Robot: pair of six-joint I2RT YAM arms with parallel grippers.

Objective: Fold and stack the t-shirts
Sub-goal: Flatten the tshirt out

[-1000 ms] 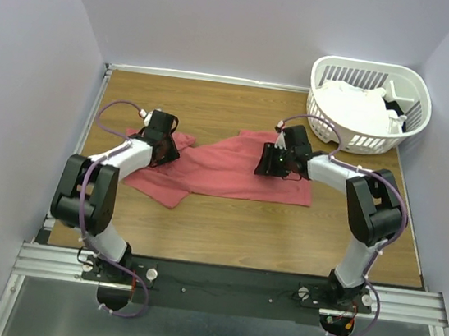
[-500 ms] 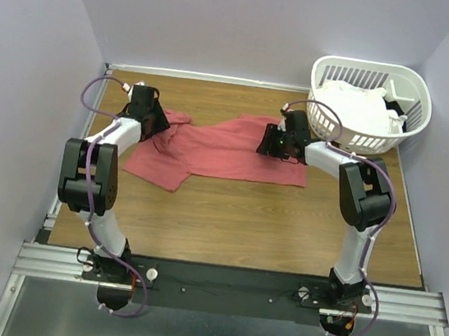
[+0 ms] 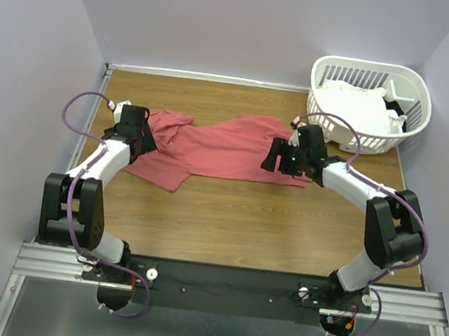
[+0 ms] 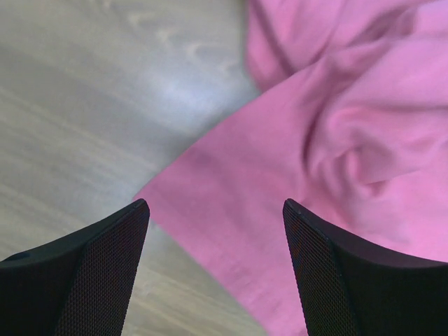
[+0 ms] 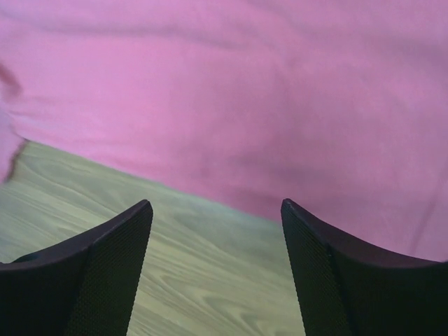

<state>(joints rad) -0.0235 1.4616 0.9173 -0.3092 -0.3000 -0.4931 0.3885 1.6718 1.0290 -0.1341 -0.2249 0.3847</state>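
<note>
I see the coral-red t-shirt (image 3: 211, 145) lying rumpled and unfolded on the tabletop (image 3: 242, 220) toward 12 o'clock. The white t-shirts (image 3: 355, 106) sit in the basket (image 3: 374, 69) at 2 o'clock. My left tool (image 4: 213, 210) and right tool (image 5: 215, 206) gape wide and empty. I judge nothing folded yet.

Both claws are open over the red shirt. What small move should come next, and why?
Probably lower the left claw onto the edge of the red shirt and pinch it: the cloth there lies bunched, not flat, and neither it nor the right claw holds anything.
</note>
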